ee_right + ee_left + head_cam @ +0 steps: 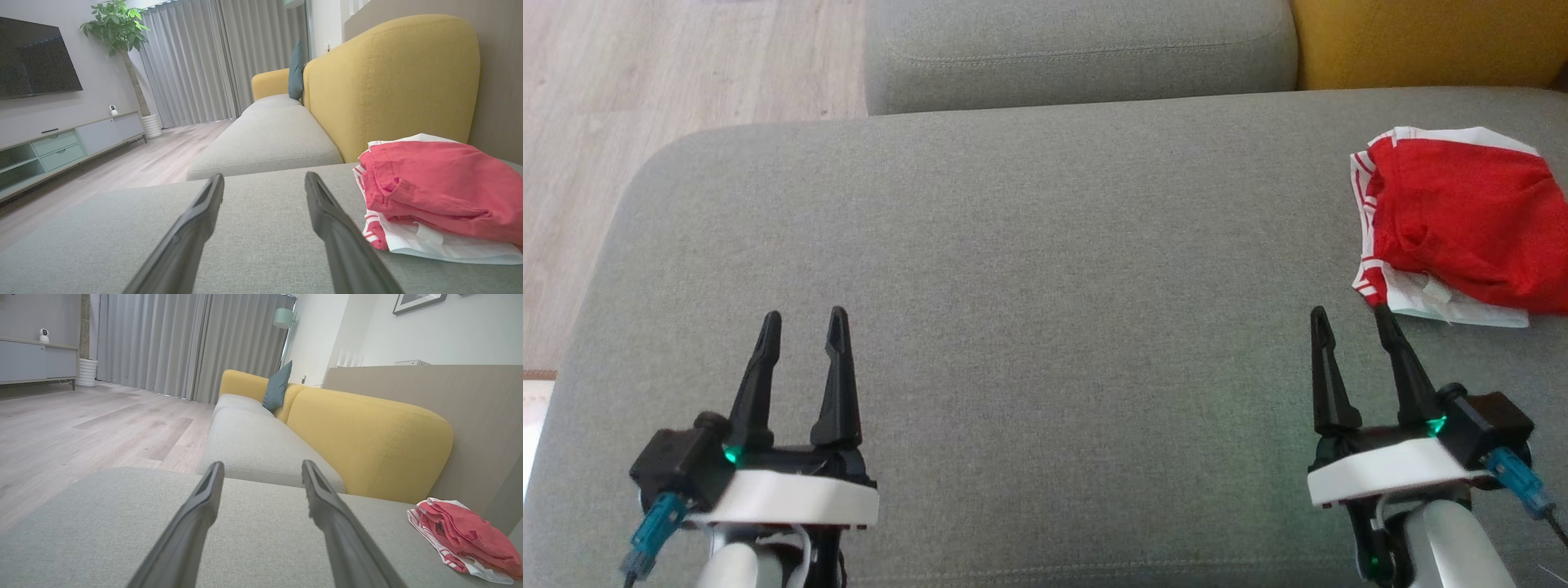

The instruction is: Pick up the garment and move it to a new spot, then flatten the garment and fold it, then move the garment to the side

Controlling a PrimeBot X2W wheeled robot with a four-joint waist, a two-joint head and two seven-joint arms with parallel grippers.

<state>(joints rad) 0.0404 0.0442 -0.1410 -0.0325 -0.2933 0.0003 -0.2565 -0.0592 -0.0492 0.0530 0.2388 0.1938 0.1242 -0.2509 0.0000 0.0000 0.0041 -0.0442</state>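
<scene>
Head view: folded red garment shows a white label, unreadable

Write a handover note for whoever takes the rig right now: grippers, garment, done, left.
Left gripper: open, empty, over the grey cushion.
Right gripper: open, empty, just short of the garment, not touching it.
Garment: red and white, a folded layered bundle at the cushion's right side.
Done: unclear; the bundle looks folded and lies at the side, so probably all of it.
Left: likely nothing but drawing the arms back.
</scene>
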